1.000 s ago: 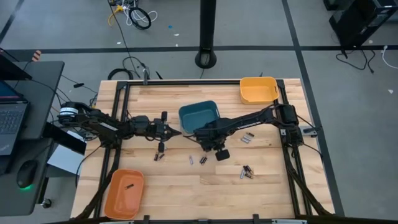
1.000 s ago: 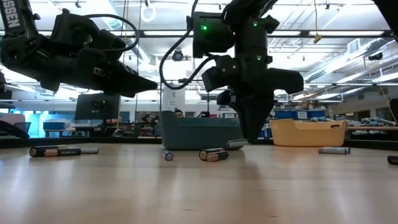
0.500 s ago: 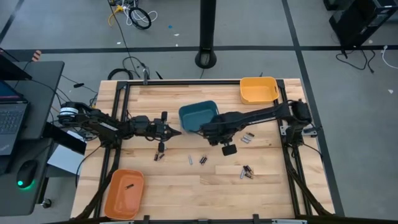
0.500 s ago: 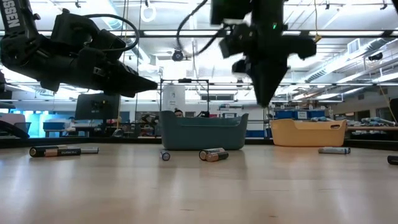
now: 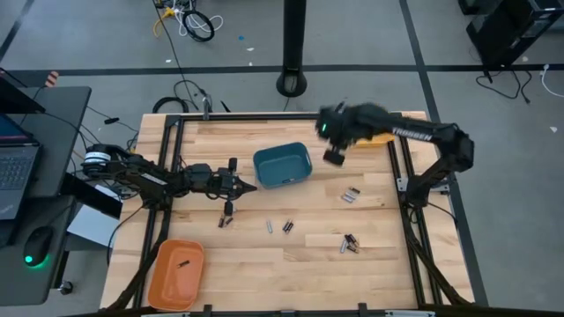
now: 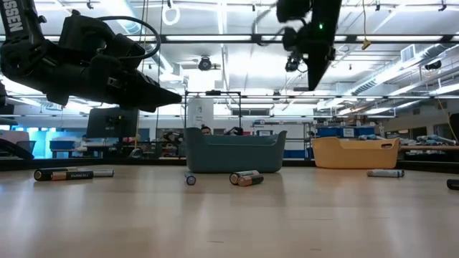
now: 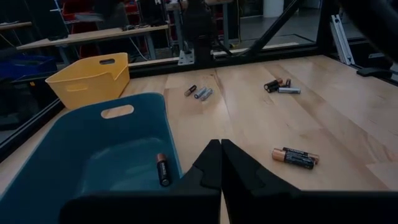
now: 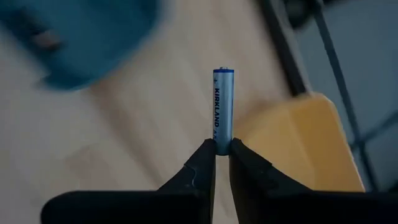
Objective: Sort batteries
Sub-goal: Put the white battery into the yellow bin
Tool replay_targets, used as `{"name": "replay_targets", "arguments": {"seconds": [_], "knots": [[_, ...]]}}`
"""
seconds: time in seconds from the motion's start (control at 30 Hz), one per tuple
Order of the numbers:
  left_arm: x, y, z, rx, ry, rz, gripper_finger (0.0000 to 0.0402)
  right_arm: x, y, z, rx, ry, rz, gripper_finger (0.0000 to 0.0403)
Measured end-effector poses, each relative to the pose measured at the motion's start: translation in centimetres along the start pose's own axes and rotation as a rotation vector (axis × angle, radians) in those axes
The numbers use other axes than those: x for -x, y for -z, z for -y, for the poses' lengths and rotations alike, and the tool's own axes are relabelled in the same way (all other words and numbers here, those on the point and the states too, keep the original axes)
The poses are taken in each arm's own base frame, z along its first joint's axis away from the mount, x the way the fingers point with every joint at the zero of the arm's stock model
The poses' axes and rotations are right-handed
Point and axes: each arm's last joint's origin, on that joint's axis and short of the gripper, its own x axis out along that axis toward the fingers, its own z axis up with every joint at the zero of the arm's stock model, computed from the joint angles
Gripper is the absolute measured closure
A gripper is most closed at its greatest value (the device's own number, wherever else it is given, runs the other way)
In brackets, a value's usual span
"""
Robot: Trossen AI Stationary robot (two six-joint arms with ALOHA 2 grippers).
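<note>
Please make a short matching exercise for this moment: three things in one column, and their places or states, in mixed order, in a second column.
Things:
1. Kirkland battery
2. left claw
3. orange bin

Places or states:
A. shut, holding nothing, beside the blue bin
B. at the table's near left corner, one battery inside
C. pinched upright in the right claw

Pairs: 1-C, 2-A, 3-B

I see a pale, matt wooden plank table (image 5: 291, 255) carrying a smooth teal plastic bin (image 5: 283, 165), with a matt yellow plastic bin (image 7: 93, 78) behind that teal bin. A glossy blue-and-silver cylindrical battery (image 8: 223, 109) sits between my right gripper's (image 8: 223, 148) matt black fingers.
</note>
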Motion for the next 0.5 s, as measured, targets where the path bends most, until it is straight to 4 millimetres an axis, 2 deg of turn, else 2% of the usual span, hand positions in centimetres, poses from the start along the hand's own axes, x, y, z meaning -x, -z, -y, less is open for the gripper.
{"name": "replay_targets", "arguments": {"seconds": [0.13,0.27,0.4,0.5], "knots": [[0.0,0.0,0.0,0.000,0.000,0.000,0.0396,-1.5,0.3,5.7,-0.230,0.056,-0.049,0.0359],[0.0,0.0,0.0,0.000,0.000,0.000,0.0396,-3.6,0.8,10.3,-0.414,0.089,-0.093,0.0359],[0.0,0.0,0.0,0.000,-0.001,-0.001,0.0396,-5.7,1.4,12.9,-0.507,0.068,-0.162,0.0359],[0.0,0.0,0.0,0.000,-0.003,-0.001,0.0396,-7.6,1.8,13.7,-0.533,0.052,-0.216,0.0359]]}}
